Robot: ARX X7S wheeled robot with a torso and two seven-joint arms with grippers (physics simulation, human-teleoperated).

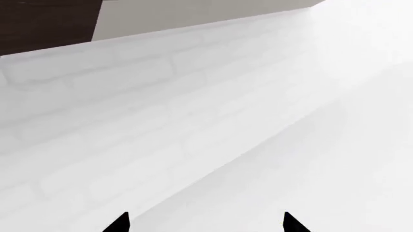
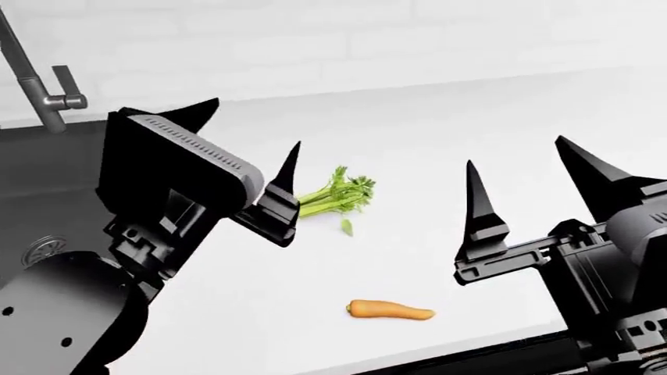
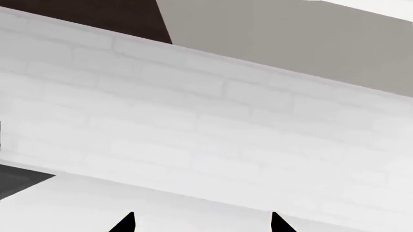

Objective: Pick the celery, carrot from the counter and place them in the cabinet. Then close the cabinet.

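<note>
Celery (image 2: 336, 195) and carrot (image 2: 390, 310) both lie loose on the white desk (image 2: 438, 141), so nothing of the task looks done yet: neither is picked up, neither is stowed, and the closing of the cabinet is still to come. The celery rests toward the middle of the desk, right of the sink (image 2: 52, 203), its leafy tops pointing away from the left hand (image 2: 250, 148). The carrot lies nearer the front edge, well apart from the celery, between the two arms in the head view.

The left hand hovers above the desk with fingers spread and nothing between them; one fingertip overlaps the celery's stalk ends in the head view, but I cannot tell whether it touches. The right hand (image 2: 516, 183) is likewise spread and holds nothing, raised beside the carrot's side of the desk.

No cabinet interior shows in any view; the wrist views give only tiled wall, a dark panel and a pale panel above it, which may be cabinet fronts. Whether a door stands open cannot be told. The celery's base is hidden behind the left finger.
</note>
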